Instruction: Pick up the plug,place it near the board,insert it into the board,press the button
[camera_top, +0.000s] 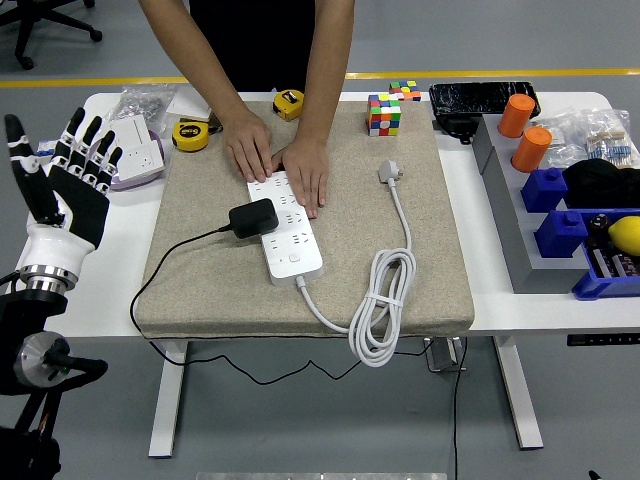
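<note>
Currently, the black plug sits on the left edge of the white board, apparently seated in one of its sockets, with its black cord trailing left across the beige mat and over the near edge of the tabletop. The board lies at the centre of the mat, angled slightly, with its button at the near end, uncovered. The board's white cable leaves the near end, coils at the mat's near right edge, and ends in a white plug lying free on the mat to the right of the board.

A person stands at the far side. Both of the person's hands rest flat on the far end of the board, palms down.

The left robot hand is raised at the left edge of the tabletop, fingers spread and released, grasping nothing, well apart from the plug and board. The right robot hand is not in view.

A colour cube stands at the far right of the mat. Two yellow tape measures lie at the far left.
</note>
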